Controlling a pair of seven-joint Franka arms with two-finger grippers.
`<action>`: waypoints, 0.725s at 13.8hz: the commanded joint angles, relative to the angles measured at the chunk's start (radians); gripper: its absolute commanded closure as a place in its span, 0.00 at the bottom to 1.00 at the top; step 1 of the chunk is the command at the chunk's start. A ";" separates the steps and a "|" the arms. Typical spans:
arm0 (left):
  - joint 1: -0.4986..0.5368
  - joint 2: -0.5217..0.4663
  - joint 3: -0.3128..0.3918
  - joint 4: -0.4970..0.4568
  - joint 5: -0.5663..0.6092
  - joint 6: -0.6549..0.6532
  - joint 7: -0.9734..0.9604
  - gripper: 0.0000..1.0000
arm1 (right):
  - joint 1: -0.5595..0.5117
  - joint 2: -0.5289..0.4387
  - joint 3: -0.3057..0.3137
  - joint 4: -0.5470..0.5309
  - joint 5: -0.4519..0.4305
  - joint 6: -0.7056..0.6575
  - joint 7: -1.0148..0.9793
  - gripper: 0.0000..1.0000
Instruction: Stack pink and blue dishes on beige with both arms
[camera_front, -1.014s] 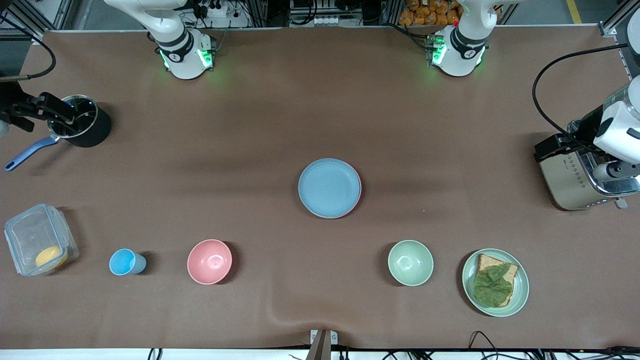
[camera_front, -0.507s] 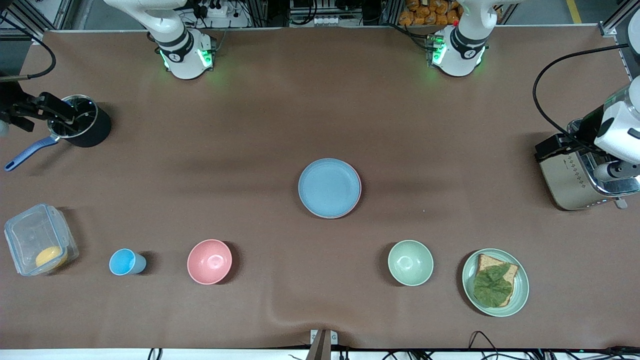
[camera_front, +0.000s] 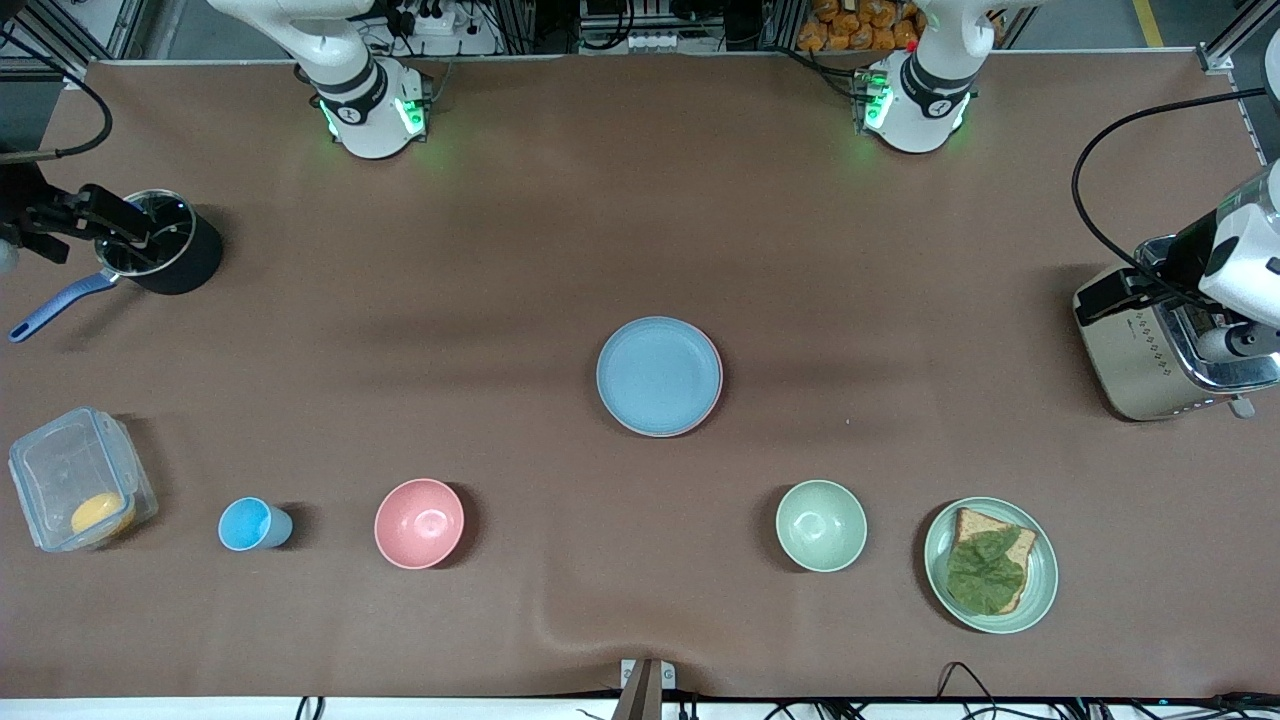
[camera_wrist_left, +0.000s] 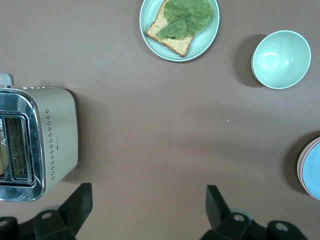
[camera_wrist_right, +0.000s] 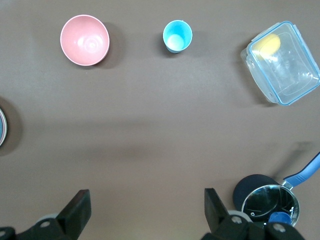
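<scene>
The light blue plate (camera_front: 659, 376) lies on the pink plate (camera_front: 719, 388) in the middle of the table; only a thin pink rim shows under it. The beige plate is hidden. An edge of this stack shows in the left wrist view (camera_wrist_left: 312, 167) and in the right wrist view (camera_wrist_right: 2, 127). My left gripper (camera_wrist_left: 148, 197) hangs open and empty, high over the left arm's end of the table beside the toaster. My right gripper (camera_wrist_right: 147, 200) hangs open and empty over the right arm's end, by the black pot.
A toaster (camera_front: 1150, 360) stands at the left arm's end. Nearer the front camera sit a green plate with bread (camera_front: 990, 565), a green bowl (camera_front: 821, 525), a pink bowl (camera_front: 419, 523), a blue cup (camera_front: 250, 524) and a clear box (camera_front: 78, 478). A black pot (camera_front: 165, 245) stands by the right gripper.
The left arm's hand has drifted slightly toward its end of the table, uncovering more of the toaster. The plates and the right arm have not moved.
</scene>
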 joint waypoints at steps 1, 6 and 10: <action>0.007 0.007 0.002 0.020 -0.027 -0.022 0.015 0.00 | -0.022 -0.021 0.020 -0.011 -0.013 -0.011 0.013 0.00; 0.013 0.007 0.001 0.020 -0.027 -0.022 0.015 0.00 | -0.022 -0.020 0.020 -0.011 -0.007 -0.011 0.013 0.00; 0.014 0.007 0.001 0.020 -0.028 -0.022 0.014 0.00 | -0.022 -0.021 0.020 -0.015 -0.005 -0.015 0.013 0.00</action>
